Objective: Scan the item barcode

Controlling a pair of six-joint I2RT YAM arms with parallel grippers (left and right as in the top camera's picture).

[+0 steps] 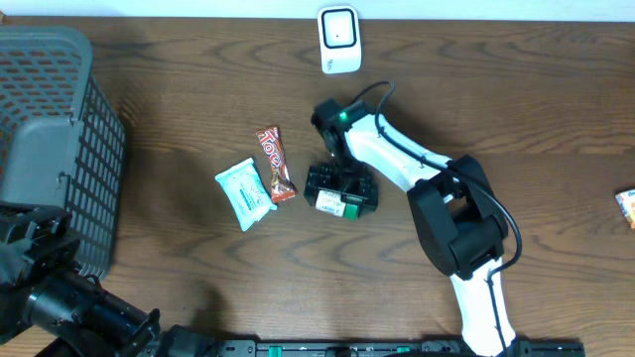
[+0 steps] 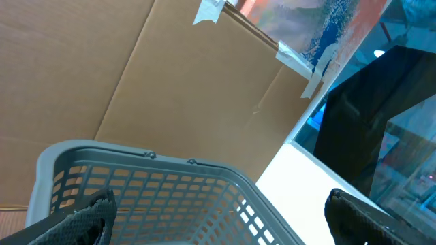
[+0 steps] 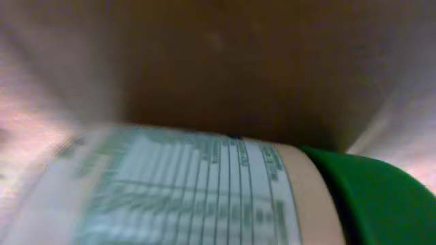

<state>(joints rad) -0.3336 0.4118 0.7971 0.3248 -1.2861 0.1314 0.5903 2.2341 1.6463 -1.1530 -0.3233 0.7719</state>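
Observation:
The item, a small container with a white printed label (image 3: pixel 191 190) and a green cap (image 3: pixel 375 197), lies on its side on the wooden table (image 1: pixel 516 109). From overhead it (image 1: pixel 335 203) shows just under my right gripper (image 1: pixel 342 186), whose black jaws stand wide on either side of it. The right wrist view is blurred and filled by the label at very close range. The white scanner (image 1: pixel 338 40) stands at the table's far edge, beyond the item. My left gripper (image 2: pixel 221 224) is open and empty, facing the grey basket (image 2: pixel 163 184).
A grey mesh basket (image 1: pixel 50 139) stands at the left. A white and teal packet (image 1: pixel 245 193) and a red-brown candy bar (image 1: pixel 276 164) lie left of the item. Another small packet (image 1: pixel 626 206) sits at the right edge. Cardboard (image 2: pixel 191 88) rises behind the basket.

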